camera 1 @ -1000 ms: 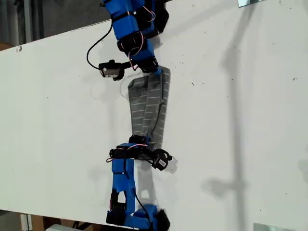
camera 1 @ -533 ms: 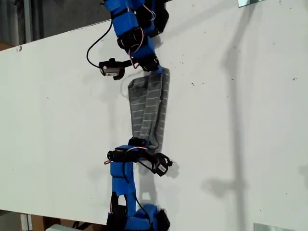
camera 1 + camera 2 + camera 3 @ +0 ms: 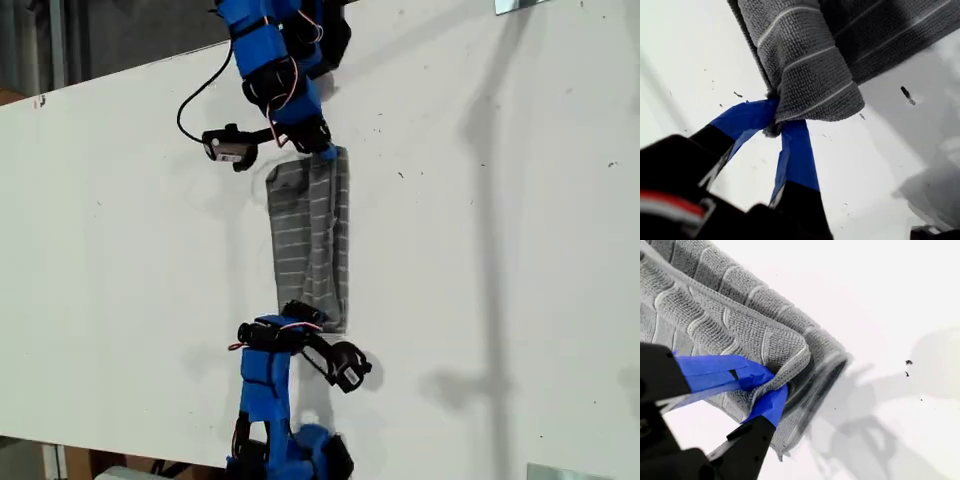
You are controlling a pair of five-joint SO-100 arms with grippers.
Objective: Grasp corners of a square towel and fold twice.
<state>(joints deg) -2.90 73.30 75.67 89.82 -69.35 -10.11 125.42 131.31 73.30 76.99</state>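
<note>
White tabletop [image 3: 480,300] carried the towel [image 3: 310,235], folded into a long strip stretched between both arms, with my first gripper [image 3: 777,125] clamped on one end corner and my second gripper [image 3: 771,385] pinching another.

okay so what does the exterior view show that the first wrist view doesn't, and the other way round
Only the exterior view shows the whole towel as a narrow folded strip stretched between both arms on the white table. Only the first wrist view shows my first claw shut on a towel corner, and the looped weave. Both show the grey striped towel and white table.
</note>
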